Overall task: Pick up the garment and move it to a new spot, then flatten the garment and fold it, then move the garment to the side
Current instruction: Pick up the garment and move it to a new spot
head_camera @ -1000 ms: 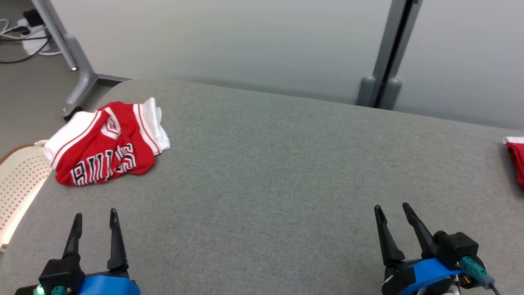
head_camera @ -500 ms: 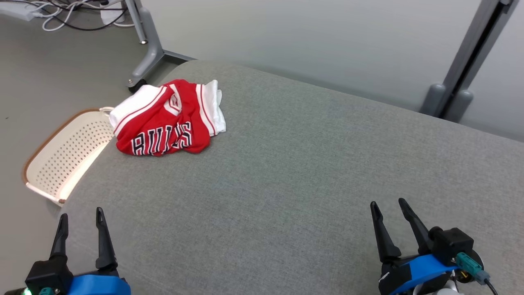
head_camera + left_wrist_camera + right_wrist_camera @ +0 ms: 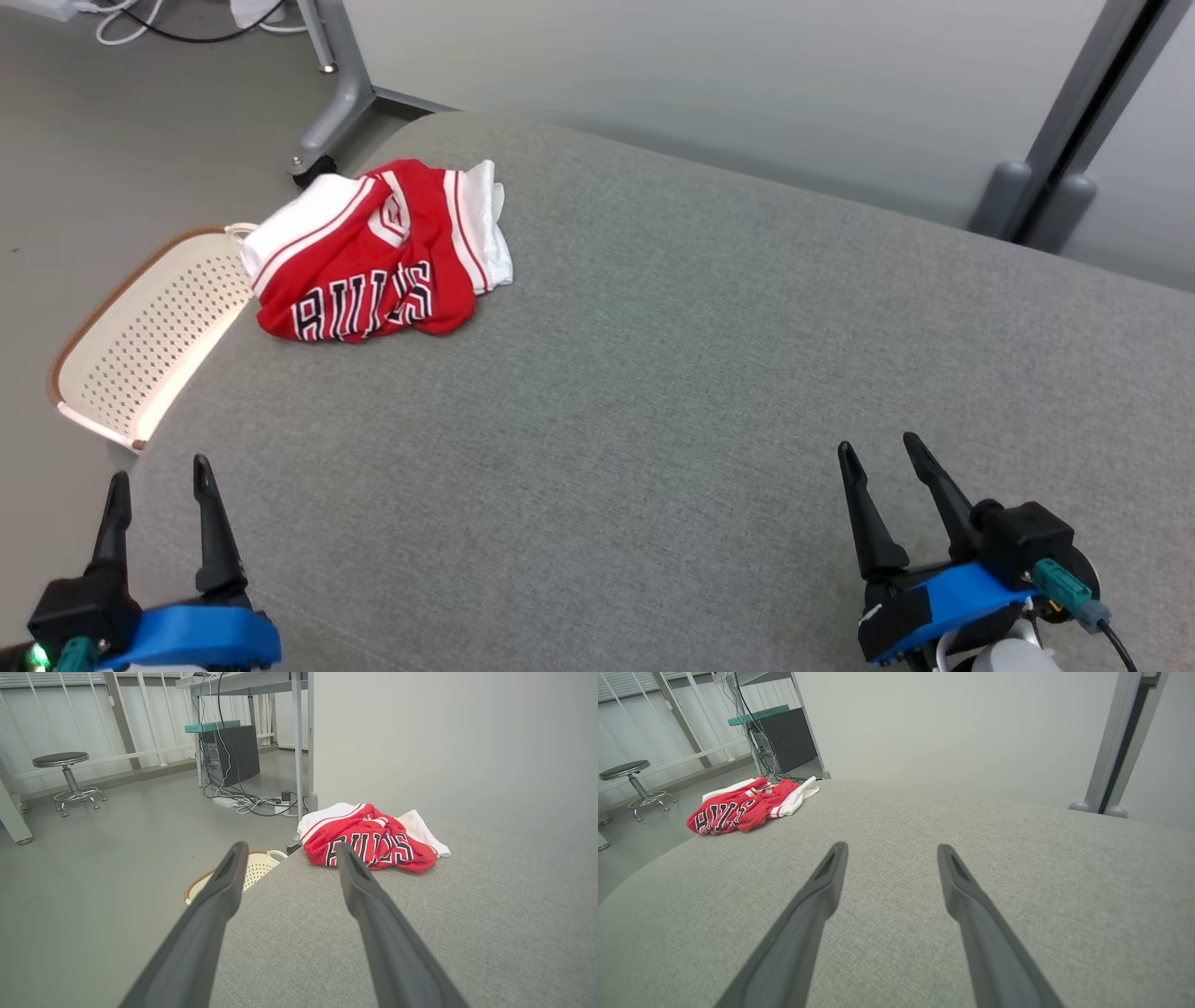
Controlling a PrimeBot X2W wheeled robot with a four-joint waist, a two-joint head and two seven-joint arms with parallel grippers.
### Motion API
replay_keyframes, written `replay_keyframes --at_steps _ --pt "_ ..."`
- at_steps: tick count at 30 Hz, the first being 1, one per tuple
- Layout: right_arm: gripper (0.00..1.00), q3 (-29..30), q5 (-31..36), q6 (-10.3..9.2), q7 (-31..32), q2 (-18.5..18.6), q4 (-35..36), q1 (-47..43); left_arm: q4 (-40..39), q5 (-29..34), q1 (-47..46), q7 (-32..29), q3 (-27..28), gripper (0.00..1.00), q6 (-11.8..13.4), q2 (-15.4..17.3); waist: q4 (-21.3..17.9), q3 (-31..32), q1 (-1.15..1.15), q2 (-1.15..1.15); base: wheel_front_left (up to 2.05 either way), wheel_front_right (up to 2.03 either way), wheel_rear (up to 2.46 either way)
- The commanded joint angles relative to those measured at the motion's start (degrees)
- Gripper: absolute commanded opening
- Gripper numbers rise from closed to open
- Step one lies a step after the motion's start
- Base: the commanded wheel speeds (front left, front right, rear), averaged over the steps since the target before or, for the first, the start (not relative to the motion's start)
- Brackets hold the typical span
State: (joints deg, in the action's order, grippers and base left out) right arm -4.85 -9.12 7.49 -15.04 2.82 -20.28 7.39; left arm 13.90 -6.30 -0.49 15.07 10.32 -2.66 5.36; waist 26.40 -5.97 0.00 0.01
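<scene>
1. my left gripper [image 3: 159,469] hangs near the basket [image 3: 140,345], fingers spread, holding nothing.
2. my right gripper [image 3: 876,442], equally spread and empty, sits well apart from the basket.
3. the garment [image 3: 373,257] lies crumpled just beside the basket, beyond my left gripper, touching neither.

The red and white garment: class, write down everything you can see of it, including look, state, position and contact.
The garment is red jersey-like cloth with white panels, thin striped trim and black, white-edged letters reading BULLS. It lies crumpled in a loose heap, not flattened or folded, at the far left corner of the grey fabric-covered surface, close to its rounded edge. A cream perforated basket sits lower down just beyond that edge. The garment rests on the surface, and nothing grips it.
</scene>
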Motion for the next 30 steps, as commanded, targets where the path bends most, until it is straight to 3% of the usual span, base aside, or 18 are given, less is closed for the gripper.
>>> replay_keyframes --at_steps 1,8,16,24,30 --pt "1.00 0.18 0.50 0.01 -0.20 0.15 0.44 1.07 0.09 -0.29 -2.05 0.13 0.00 1.00 -0.21 0.47 -0.34 -0.55 0.00 -0.01 0.00 0.00 0.00" --pt "1.00 0.95 4.36 0.02 0.16 0.18 3.96 4.12 4.09 -2.04 -13.05 0.13 2.61 1.00 -0.96 3.84 -4.78 -6.35 0.00 -0.01 0.00 0.00 0.00" --pt "1.00 1.85 8.75 0.01 3.21 0.71 13.38 7.00 11.15 -3.92 -29.77 0.15 5.90 1.00 -1.33 10.29 -11.63 -15.49 0.00 -0.01 0.00 0.00 0.00" --pt "1.00 3.41 10.75 0.01 7.01 1.45 23.73 6.74 24.10 -4.64 -41.96 0.13 6.92 1.00 -2.74 17.22 -17.04 -23.23 0.00 -0.01 0.00 0.00 0.00" --pt "1.00 4.23 11.58 0.01 9.33 2.17 29.38 5.58 37.86 -5.40 -48.91 -3.62 5.34 1.00 -3.54 19.40 -18.48 -26.95 0.00 -0.01 0.00 0.00 0.00"
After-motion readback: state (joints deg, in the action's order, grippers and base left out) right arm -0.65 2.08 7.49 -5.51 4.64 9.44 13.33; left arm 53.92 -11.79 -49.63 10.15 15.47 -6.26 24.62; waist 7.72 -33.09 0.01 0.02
